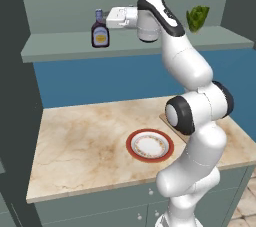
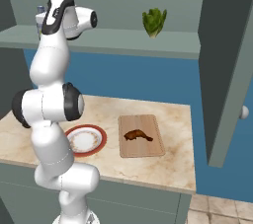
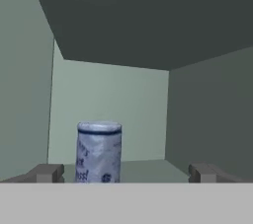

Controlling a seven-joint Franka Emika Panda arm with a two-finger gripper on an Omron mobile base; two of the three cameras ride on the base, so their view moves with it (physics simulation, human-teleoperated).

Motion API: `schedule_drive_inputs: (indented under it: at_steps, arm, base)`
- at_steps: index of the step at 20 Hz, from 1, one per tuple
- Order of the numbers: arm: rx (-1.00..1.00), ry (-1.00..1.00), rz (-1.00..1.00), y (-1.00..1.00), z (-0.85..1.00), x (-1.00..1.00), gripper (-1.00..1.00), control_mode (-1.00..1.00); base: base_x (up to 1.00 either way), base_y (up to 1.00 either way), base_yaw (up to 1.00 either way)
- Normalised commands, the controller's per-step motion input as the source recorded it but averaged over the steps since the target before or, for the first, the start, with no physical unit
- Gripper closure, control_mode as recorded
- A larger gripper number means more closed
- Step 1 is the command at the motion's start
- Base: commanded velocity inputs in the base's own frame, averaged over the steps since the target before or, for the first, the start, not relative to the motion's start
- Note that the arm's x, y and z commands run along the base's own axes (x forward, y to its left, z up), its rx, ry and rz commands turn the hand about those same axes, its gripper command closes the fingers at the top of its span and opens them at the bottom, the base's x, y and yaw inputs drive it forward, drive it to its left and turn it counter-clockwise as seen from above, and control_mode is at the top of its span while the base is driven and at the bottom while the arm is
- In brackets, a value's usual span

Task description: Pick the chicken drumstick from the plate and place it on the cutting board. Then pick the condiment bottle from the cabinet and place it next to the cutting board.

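up on the grey-green cabinet (image 1: 60, 46) shelf, the gripper (image 3: 126, 172) hangs with fingers spread wide, the condiment bottle (image 1: 100, 30) upright just ahead at its eleven o'clock. down on the marble counter (image 2: 173, 168), the chicken drumstick (image 2: 138, 135) lies on the cutting board (image 2: 141, 151), the plate (image 2: 85, 140) beside it at nine o'clock.

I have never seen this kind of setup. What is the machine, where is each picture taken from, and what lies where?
It is a white robot arm on a mobile base in a rendered kitchen. Two pictures come from cameras behind the arm, left and right; the third looks along the gripper, whose fingers stand apart, holding nothing. On the marble counter lie a plate, now bare, and a cutting board carrying the chicken drumstick. On the cabinet shelf stand the condiment bottle, just ahead of the gripper, and a leafy vegetable.
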Motion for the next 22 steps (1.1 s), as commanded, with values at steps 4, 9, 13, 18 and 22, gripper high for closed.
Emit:
schedule_drive_inputs:
  at_steps: [4,9,13,18,22]
  arm:
    - [0.01,0.00,0.00,0.21,0.00,0.00,-1.00,-1.00]
    - [0.01,0.00,0.00,0.22,0.00,0.00,-1.00,-1.00]
    - [0.00,0.01,0.00,0.22,0.00,0.01,-1.00,-1.00]
    - [0.00,0.03,0.00,0.21,0.00,0.04,1.00,-1.00]
    - [0.00,0.03,0.00,0.09,0.00,0.01,1.00,-1.00]
  base:
    - [0.00,0.00,0.00]
    - [0.00,0.00,0.00]
    - [0.00,0.00,0.00]
    - [0.00,0.00,0.00]
    - [0.00,0.00,0.00]
